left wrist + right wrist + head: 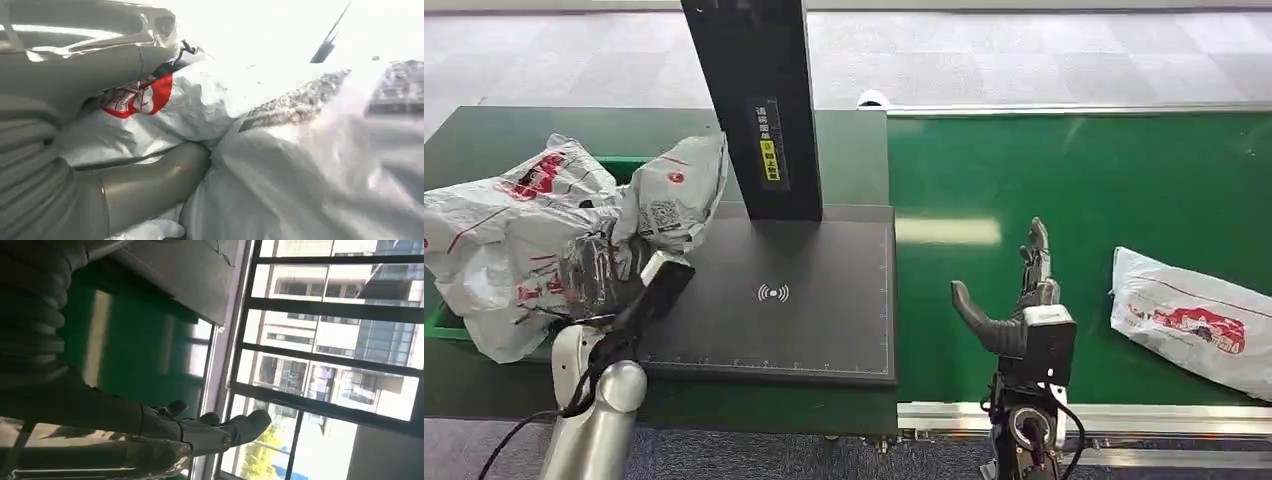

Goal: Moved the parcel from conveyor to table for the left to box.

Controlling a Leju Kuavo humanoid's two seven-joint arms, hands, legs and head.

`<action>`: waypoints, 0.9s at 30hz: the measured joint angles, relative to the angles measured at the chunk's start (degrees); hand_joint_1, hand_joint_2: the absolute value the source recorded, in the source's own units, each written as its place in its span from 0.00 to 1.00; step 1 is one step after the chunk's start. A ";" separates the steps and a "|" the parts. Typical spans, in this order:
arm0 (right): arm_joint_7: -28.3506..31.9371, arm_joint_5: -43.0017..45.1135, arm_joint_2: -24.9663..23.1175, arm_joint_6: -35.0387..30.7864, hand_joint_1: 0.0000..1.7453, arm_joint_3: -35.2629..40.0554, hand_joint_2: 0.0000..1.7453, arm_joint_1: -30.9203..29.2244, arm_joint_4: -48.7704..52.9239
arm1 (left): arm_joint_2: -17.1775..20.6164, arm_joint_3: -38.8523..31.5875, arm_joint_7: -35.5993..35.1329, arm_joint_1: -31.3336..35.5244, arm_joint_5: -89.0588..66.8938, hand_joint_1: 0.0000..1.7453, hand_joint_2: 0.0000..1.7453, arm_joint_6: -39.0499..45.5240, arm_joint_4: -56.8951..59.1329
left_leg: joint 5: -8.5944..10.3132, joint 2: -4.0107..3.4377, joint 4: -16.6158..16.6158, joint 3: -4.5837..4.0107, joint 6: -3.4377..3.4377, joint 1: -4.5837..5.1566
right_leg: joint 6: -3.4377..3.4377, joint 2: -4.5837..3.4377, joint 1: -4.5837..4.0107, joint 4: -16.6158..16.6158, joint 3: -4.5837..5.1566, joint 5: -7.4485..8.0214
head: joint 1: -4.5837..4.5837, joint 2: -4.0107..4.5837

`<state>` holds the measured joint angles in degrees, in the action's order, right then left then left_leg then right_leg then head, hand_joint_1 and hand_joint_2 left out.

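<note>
A white plastic parcel [674, 190] with red print hangs at the left edge of the black table [814, 330], against a heap of similar bags. My left hand [594, 275] grips it from below. In the left wrist view the thumb [150, 177] and fingers close around the crumpled white parcel [280, 165]. My right hand [1024, 300] stands upright and open over the green conveyor [1074, 190], fingers spread, holding nothing; the right wrist view shows the same open hand [200, 430]. A second white parcel [1194, 320] lies on the belt to its right, apart from it.
A tall black post [759, 100] with a yellow label rises from the back of the table. A green box [629, 168] at the left holds several white bags [504, 220]. A metal rail [1124, 415] edges the conveyor's near side.
</note>
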<state>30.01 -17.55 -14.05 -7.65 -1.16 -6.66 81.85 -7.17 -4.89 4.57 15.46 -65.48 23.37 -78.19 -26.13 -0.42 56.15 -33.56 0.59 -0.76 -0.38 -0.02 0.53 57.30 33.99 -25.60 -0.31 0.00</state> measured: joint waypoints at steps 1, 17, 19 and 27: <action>-0.02 -0.02 0.02 0.04 0.00 -0.07 1.00 0.01 0.00 | 0.24 -0.44 -0.22 0.14 0.00 1.00 1.00 -0.55 1.10 | 0.00 -0.01 0.00 0.00 0.00 0.00 | 0.00 0.00 0.00 0.00 0.01 0.00 | -0.02 0.02; -0.13 -0.74 0.04 1.86 0.00 -0.77 1.00 0.18 0.22 | 1.44 -2.86 -4.50 2.80 -1.90 1.00 1.00 -5.55 9.38 | -0.02 0.01 0.00 0.04 0.01 0.00 | 0.00 0.00 0.01 0.00 -0.05 -0.01 | 0.00 0.02; -0.31 -0.96 0.04 2.01 0.00 -0.79 1.00 0.44 0.48 | 1.46 -2.95 -4.98 3.33 -2.36 1.00 1.00 -5.74 10.38 | -0.02 0.02 0.00 0.06 0.01 0.00 | 0.00 0.01 0.01 0.00 -0.08 -0.01 | 0.00 0.00; -0.53 -1.09 -0.09 2.78 0.00 -0.83 1.00 1.38 1.55 | 1.01 -6.81 7.62 3.43 3.22 1.00 1.00 15.72 8.94 | -0.01 0.01 0.00 0.04 0.03 -0.03 | 0.01 0.01 -0.02 0.02 -0.06 -0.01 | 0.00 0.02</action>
<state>29.48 -18.64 -14.14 -4.87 -1.99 -5.28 83.41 -6.16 -11.70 12.19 18.89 -62.27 39.09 -69.25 -26.14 -0.40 56.14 -33.52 0.62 -0.79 -0.37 -0.01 0.51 57.32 33.93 -25.61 -0.30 0.02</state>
